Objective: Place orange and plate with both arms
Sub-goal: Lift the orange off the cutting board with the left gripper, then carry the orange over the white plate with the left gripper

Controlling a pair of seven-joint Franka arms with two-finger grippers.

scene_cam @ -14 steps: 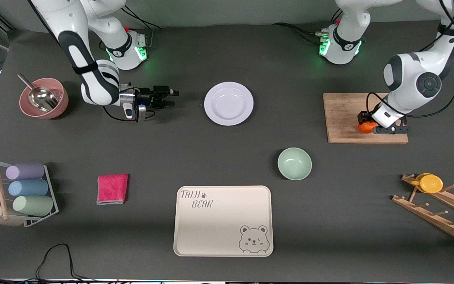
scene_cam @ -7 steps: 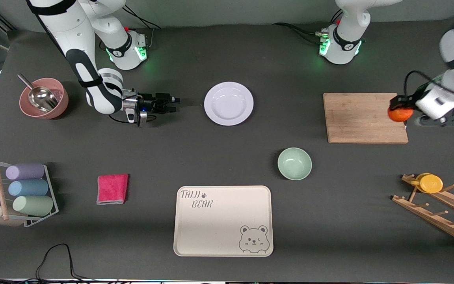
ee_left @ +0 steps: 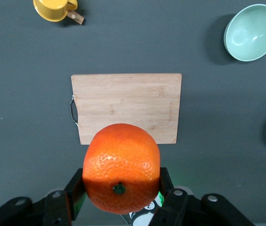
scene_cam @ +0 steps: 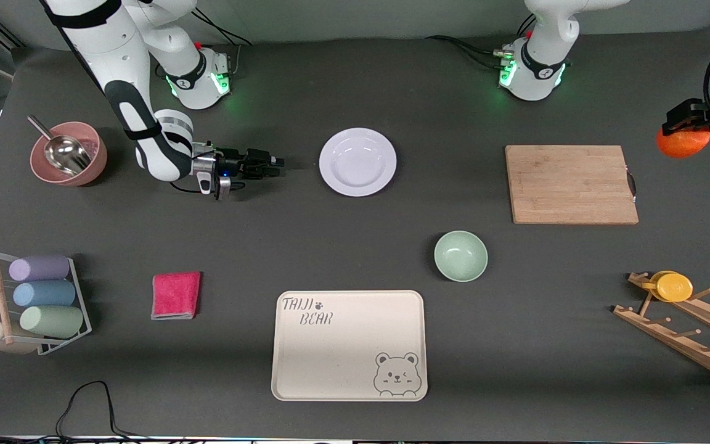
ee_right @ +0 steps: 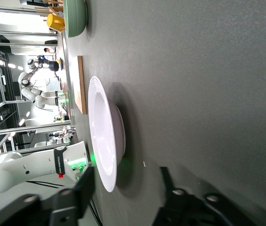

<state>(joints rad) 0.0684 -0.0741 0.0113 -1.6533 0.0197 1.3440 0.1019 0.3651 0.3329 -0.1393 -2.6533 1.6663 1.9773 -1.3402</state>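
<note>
My left gripper [scene_cam: 683, 126] is shut on the orange [scene_cam: 683, 141] and holds it in the air past the left arm's end of the wooden cutting board [scene_cam: 569, 183]. In the left wrist view the orange [ee_left: 121, 167] fills the space between the fingers, with the board [ee_left: 126, 106] far below. The pale lavender plate [scene_cam: 358, 161] lies on the table near the robots' bases. My right gripper [scene_cam: 272, 163] is open, low over the table beside the plate, toward the right arm's end. In the right wrist view the plate [ee_right: 103, 136] lies just ahead of the open fingers.
A mint-green bowl [scene_cam: 460, 255] and a cream bear tray [scene_cam: 349, 345] sit nearer the camera. A pink bowl with a scoop [scene_cam: 69, 153], a red cloth [scene_cam: 175, 295] and a rack of cups [scene_cam: 31, 303] are at the right arm's end. A wooden rack with a yellow cup [scene_cam: 673, 286] is at the left arm's end.
My left gripper lifted the orange off the cutting board and carried it up and outward past the board's end. My right gripper crept a little closer to the plate.
</note>
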